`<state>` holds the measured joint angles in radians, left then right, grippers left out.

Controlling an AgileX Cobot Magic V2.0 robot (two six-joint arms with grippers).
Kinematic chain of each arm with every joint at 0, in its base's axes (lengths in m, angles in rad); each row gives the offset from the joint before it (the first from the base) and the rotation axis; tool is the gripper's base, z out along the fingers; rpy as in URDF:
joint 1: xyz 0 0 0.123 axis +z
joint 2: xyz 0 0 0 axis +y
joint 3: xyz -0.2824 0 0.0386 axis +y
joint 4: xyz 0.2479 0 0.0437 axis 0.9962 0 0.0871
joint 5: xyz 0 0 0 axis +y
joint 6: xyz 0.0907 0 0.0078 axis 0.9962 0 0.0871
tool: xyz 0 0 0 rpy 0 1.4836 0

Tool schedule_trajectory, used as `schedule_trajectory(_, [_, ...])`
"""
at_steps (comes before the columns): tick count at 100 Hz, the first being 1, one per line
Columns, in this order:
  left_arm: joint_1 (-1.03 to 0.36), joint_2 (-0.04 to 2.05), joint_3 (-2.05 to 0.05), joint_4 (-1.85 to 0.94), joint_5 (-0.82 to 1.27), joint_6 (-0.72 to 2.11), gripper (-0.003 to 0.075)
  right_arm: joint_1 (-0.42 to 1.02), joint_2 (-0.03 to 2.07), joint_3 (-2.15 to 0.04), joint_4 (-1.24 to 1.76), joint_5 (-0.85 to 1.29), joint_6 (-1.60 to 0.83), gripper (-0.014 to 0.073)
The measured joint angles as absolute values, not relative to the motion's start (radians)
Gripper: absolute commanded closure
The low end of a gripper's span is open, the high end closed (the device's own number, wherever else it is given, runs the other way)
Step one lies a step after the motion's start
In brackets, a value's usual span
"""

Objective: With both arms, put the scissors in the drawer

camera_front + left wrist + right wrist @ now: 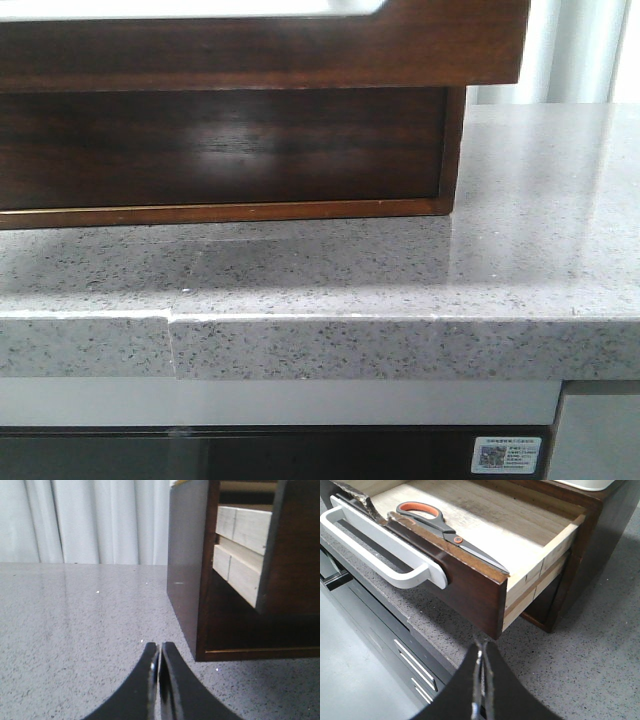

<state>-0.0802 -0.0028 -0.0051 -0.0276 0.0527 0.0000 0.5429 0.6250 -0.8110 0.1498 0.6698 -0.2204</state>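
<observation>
The drawer (470,585) stands pulled out of its dark wood cabinet, with a pale grey handle (380,555) on its glossy dark brown front (260,45). The scissors (445,530), with orange-lined black handles, lie inside on the pale wood bottom, along the front wall. My right gripper (481,650) is shut and empty, above the counter beside the drawer's corner. My left gripper (159,652) is shut and empty, low over the counter at the cabinet's other side (187,580). Neither gripper shows in the front view.
The speckled grey counter (540,230) carries the cabinet (220,150); its front edge drops to dark lower drawers with metal handles (415,665). White curtains (95,520) hang behind. A white object (585,484) sits on the cabinet top.
</observation>
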Motion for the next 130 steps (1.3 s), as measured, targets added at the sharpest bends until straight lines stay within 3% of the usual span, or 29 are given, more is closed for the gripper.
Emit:
schedule_trajectory(70, [-0.077, -0.003, -0.005, -0.028, 0.072, -0.01, 0.0741, 0.543, 0.625, -0.81, 0.15, 0.672, -0.22, 0.0662])
schedule_trajectory(83, [-0.076, -0.003, -0.005, -0.028, 0.072, -0.012, 0.0741, 0.53, 0.586, -0.771, 0.143, 0.578, -0.22, 0.0662])
schedule_trajectory(106, [-0.076, -0.003, -0.005, -0.028, 0.072, -0.012, 0.0741, 0.297, 0.331, -0.461, 0.14, 0.228, -0.22, 0.0662])
schedule_trajectory(130, [-0.076, -0.003, -0.005, -0.028, 0.072, -0.012, 0.0741, 0.026, 0.061, -0.119, 0.14, 0.023, -0.22, 0.0662])
